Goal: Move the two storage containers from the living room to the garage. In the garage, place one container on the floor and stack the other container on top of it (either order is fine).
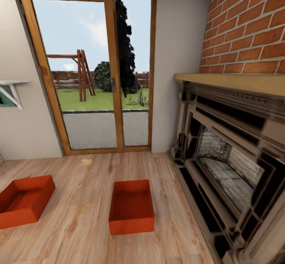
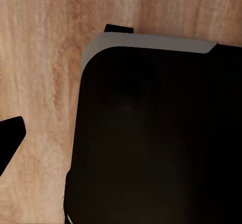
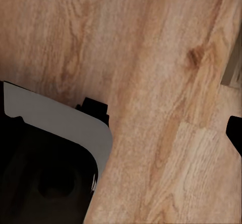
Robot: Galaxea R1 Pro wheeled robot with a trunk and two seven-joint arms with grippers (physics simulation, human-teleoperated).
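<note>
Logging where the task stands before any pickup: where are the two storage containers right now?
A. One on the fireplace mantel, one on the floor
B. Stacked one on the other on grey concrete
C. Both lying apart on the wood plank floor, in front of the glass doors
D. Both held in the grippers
C: in the head view the one storage container and the other lie separately on the wood plank floor, before the glass doors.

floor gap: open wood floor (image 1: 87, 216) between the two storage containers (image 1: 131, 206) (image 1: 24, 200)
3 o'clock: fireplace (image 1: 233, 165) blocks
12 o'clock: glass doors (image 1: 93, 72) block
</note>
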